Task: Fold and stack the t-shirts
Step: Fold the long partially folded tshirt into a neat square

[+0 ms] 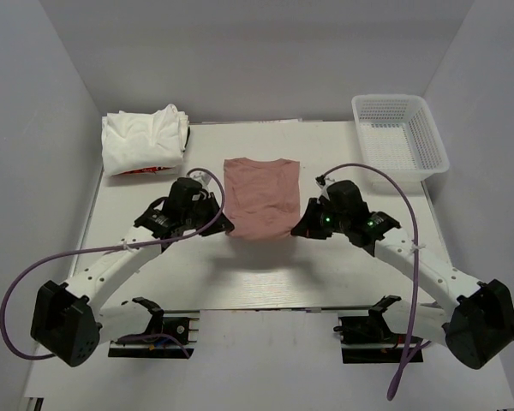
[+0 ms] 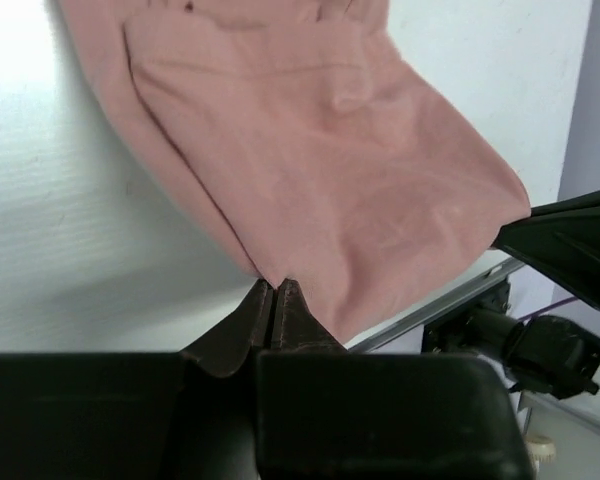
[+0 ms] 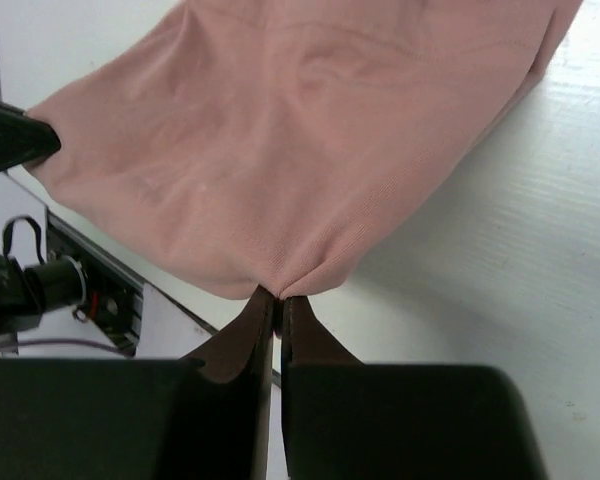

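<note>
Pink t-shirt (image 1: 259, 199) lies mid-worktop; white t-shirts (image 1: 144, 141) sit at the far left corner; left gripper (image 1: 227, 226) and right gripper (image 1: 297, 229) meet the pink near hem. Left wrist: jaws clamp its near-left corner; right wrist: jaws clamp the near-right; best raise both evenly, hem taut.

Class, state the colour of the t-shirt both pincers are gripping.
Dusty pink t-shirt, no print visible; shows best in the right wrist view.
</note>
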Robot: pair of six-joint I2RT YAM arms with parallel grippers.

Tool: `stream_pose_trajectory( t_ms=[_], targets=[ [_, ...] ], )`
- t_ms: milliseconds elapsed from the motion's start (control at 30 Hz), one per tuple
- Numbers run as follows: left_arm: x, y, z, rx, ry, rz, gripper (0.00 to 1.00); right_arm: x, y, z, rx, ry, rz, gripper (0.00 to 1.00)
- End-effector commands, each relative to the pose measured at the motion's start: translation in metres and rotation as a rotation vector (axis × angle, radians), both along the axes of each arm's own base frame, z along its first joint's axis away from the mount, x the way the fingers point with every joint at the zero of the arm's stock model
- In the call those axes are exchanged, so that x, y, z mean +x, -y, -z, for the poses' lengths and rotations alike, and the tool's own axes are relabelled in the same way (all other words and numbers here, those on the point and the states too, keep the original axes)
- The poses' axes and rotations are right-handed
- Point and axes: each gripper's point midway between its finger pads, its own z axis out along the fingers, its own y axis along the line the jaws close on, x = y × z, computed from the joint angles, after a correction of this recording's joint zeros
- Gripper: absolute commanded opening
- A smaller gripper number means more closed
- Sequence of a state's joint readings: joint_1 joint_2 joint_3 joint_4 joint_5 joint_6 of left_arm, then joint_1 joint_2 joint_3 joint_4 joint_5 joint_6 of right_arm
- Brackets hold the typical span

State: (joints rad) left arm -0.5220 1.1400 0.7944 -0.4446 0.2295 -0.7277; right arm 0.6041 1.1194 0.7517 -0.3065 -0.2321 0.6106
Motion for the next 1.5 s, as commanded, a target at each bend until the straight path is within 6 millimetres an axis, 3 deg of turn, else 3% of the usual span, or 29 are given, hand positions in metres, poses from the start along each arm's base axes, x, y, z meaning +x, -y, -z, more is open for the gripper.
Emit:
stream_pose_trajectory(
  t_ms=[0, 167, 233, 267, 300, 400, 467, 600, 633, 700, 733, 833, 900, 933, 967, 1033, 1067, 1100, 1133, 1167, 1200, 1233, 1267, 1300, 1333, 1367, 1400, 1433, 1467],
  targets=[
    [0.018, 0.006, -0.031, -0.025, 0.064, -0.032, 0.0, 0.026, -0.003, -0.041, 0.025, 0.086, 0.073, 0.0],
    [0.058, 0.003, -0.058, 0.025, 0.102, -0.132, 0.0, 0.058, -0.006, -0.063, 0.029, 0.117, 0.161, 0.0],
    [0.079, -0.002, -0.068, 0.054, 0.134, -0.191, 0.0, 0.071, -0.007, -0.058, 0.019, 0.099, 0.176, 0.0],
    [0.085, -0.003, -0.07, 0.066, 0.137, -0.205, 0.0, 0.08, -0.007, -0.072, 0.033, 0.125, 0.188, 0.0],
    [0.094, -0.002, -0.082, 0.074, 0.161, -0.212, 0.0, 0.086, -0.009, -0.063, 0.012, 0.102, 0.191, 0.0],
    [0.118, -0.001, -0.086, 0.11, 0.166, -0.241, 0.0, 0.11, -0.01, -0.076, 0.022, 0.123, 0.22, 0.0],
    [0.131, -0.001, -0.074, 0.14, 0.134, -0.256, 0.0, 0.124, -0.006, -0.078, 0.023, 0.124, 0.243, 0.0],
    [0.162, -0.001, -0.084, 0.147, 0.15, -0.284, 0.0, 0.15, 0.0, -0.081, 0.035, 0.116, 0.274, 0.0],
    [0.171, -0.003, -0.07, 0.176, 0.124, -0.286, 0.0, 0.156, 0.001, -0.069, 0.022, 0.085, 0.271, 0.0],
    [0.188, -0.004, -0.076, 0.177, 0.139, -0.295, 0.0, 0.171, 0.001, -0.074, 0.038, 0.093, 0.273, 0.0],
    [0.197, -0.007, -0.064, 0.195, 0.111, -0.303, 0.0, 0.175, -0.001, -0.066, 0.036, 0.076, 0.261, 0.0],
    [0.221, -0.01, -0.069, 0.195, 0.145, -0.315, 0.0, 0.199, -0.003, -0.07, 0.045, 0.093, 0.241, 0.0],
    [0.235, -0.006, -0.061, 0.182, 0.143, -0.298, 0.0, 0.212, -0.002, -0.058, 0.035, 0.088, 0.224, 0.0],
    [0.24, -0.002, -0.057, 0.178, 0.136, -0.291, 0.0, 0.221, -0.004, -0.066, 0.049, 0.107, 0.218, 0.0],
    [0.251, -0.004, -0.062, 0.176, 0.155, -0.298, 0.0, 0.23, -0.004, -0.045, 0.032, 0.067, 0.218, 0.0],
    [0.262, -0.004, -0.034, 0.198, 0.104, -0.294, 0.0, 0.246, -0.002, -0.055, 0.049, 0.076, 0.22, 0.0],
    [0.274, -0.004, -0.036, 0.181, 0.12, -0.299, 0.0, 0.254, -0.004, -0.028, 0.03, 0.029, 0.213, 0.0],
    [0.283, -0.006, -0.03, 0.18, 0.122, -0.309, 0.0, 0.264, -0.001, -0.033, 0.041, 0.045, 0.218, 0.0],
    [0.292, -0.003, -0.006, 0.191, 0.101, -0.306, 0.0, 0.275, -0.003, -0.025, 0.038, 0.043, 0.223, 0.0],
    [0.309, 0.002, -0.011, 0.157, 0.147, -0.29, 0.0, 0.281, -0.003, -0.006, 0.023, 0.02, 0.223, 0.0],
    [0.32, 0.001, -0.002, 0.153, 0.14, -0.294, 0.0, 0.298, 0.003, -0.014, 0.029, 0.058, 0.246, 0.0],
    [0.327, 0.007, 0.005, 0.143, 0.13, -0.277, 0.08, 0.312, 0.003, -0.004, 0.02, 0.065, 0.258, 0.05],
    [0.346, 0.011, 0.014, 0.138, 0.129, -0.257, 0.24, 0.332, 0.0, 0.001, 0.021, 0.102, 0.262, 0.18],
    [0.354, 0.009, 0.015, 0.134, 0.121, -0.258, 0.62, 0.342, 0.002, 0.018, 0.012, 0.099, 0.249, 0.51],
    [0.367, 0.015, -0.014, 0.1, 0.179, -0.255, 0.83, 0.348, 0.003, 0.021, 0.012, 0.093, 0.248, 0.63],
    [0.368, 0.015, -0.008, 0.111, 0.174, -0.248, 1.0, 0.359, 0.002, -0.01, 0.022, 0.128, 0.233, 0.77],
    [0.371, 0.009, -0.022, 0.1, 0.201, -0.261, 1.0, 0.358, -0.001, 0.0, 0.015, 0.11, 0.194, 0.9],
    [0.37, 0.008, -0.035, 0.087, 0.23, -0.263, 1.0, 0.358, -0.005, -0.011, 0.015, 0.133, 0.183, 0.9],
    [0.358, 0.006, -0.016, 0.097, 0.193, -0.253, 1.0, 0.351, -0.005, -0.001, -0.016, 0.131, 0.157, 0.9]
  ],
)
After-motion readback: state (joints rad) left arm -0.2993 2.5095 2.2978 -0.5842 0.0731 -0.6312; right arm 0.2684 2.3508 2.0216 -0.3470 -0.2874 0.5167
